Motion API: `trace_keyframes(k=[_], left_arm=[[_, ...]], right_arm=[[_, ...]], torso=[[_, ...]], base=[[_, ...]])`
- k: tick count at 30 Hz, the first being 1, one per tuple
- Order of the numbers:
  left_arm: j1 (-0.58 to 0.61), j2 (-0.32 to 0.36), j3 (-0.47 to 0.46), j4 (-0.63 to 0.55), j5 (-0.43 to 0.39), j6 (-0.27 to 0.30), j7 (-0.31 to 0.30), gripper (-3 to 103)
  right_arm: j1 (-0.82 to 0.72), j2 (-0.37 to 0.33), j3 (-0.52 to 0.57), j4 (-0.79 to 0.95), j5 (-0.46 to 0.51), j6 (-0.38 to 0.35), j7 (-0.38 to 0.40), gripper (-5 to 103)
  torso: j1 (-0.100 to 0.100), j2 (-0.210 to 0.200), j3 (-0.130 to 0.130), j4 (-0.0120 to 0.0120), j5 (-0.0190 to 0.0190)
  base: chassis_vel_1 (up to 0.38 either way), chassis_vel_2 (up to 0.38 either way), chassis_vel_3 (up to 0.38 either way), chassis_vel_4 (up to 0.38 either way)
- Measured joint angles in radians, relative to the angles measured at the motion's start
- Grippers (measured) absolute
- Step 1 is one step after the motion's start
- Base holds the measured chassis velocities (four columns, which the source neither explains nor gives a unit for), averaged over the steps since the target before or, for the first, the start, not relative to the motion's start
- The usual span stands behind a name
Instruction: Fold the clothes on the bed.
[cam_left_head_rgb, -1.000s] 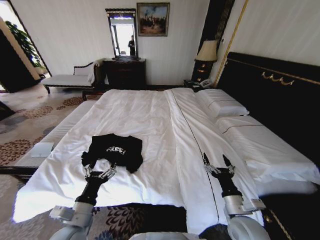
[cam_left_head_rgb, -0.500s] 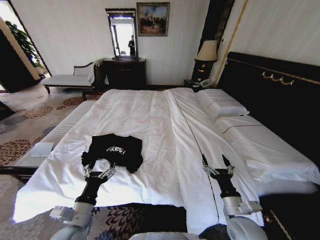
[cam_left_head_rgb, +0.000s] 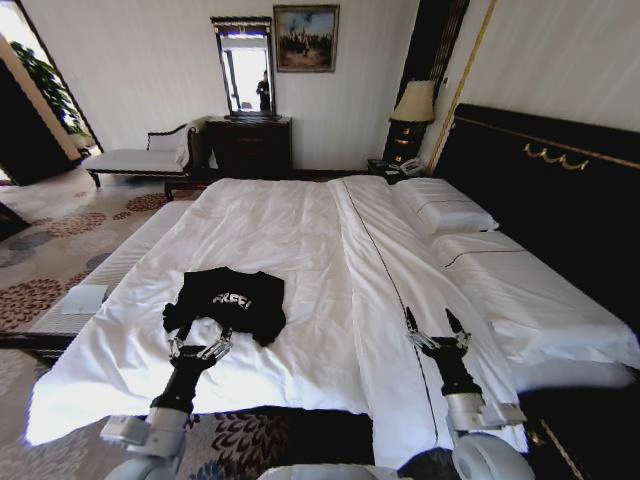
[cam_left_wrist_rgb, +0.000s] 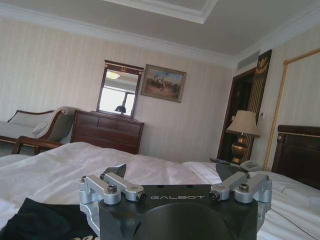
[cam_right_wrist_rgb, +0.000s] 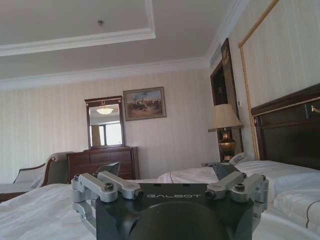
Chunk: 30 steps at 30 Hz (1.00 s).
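- So the black T-shirt (cam_left_head_rgb: 228, 302) is lying on the white bed (cam_left_head_rgb: 300, 230), over on my left half of the mattress and toward the foot end. It's bunched a bit, with the white lettering on the chest facing up and reading across.
- My left gripper (cam_left_head_rgb: 200, 347) is sitting right at the near hem of the shirt, fingers spread wide with nothing in them. From the head camera the tips look just short of the fabric or barely at its edge; I can't tell if they touch.
- In the left wrist view the shirt (cam_left_wrist_rgb: 45, 222) shows as a dark patch low down beside the left gripper (cam_left_wrist_rgb: 175, 172), so it's straight ahead and slightly to one side of the open fingers.
- My right gripper (cam_left_head_rgb: 435, 330) is also released and holding nothing, hovering over bare sheet on the right half of the bed, near the dark seam line. It's well apart from the shirt, with a wide stretch of sheet between.
- What matters for the next move, I reckon: the shirt lies directly forward of the left arm, collar end away from me and hem end near, and its long axis runs roughly across in front of the robot. Left arm is clearly the nearer one; the right would have to cross over toward the left to grab the other side.
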Motion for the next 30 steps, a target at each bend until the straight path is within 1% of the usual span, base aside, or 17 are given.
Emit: trace_keyframes(k=[6, 30], left_arm=[[0.002, 0.004, -0.007, -0.001, 0.0, -0.006, 0.0, 100], [0.014, 0.008, -0.016, -0.001, -0.012, -0.034, 0.0, 100]], right_arm=[[-0.001, 0.006, -0.002, 0.004, -0.004, 0.001, 0.001, 100], [-0.015, 0.017, -0.009, 0.022, -0.025, 0.003, 0.0, 100]], torso=[[0.0, 0.0, 0.0, 0.0, 0.0], [0.0, 0.0, 0.0, 0.0, 0.0]], base=[[0.002, 0.011, -0.004, -0.008], [0.025, 0.078, -0.028, -0.075]])
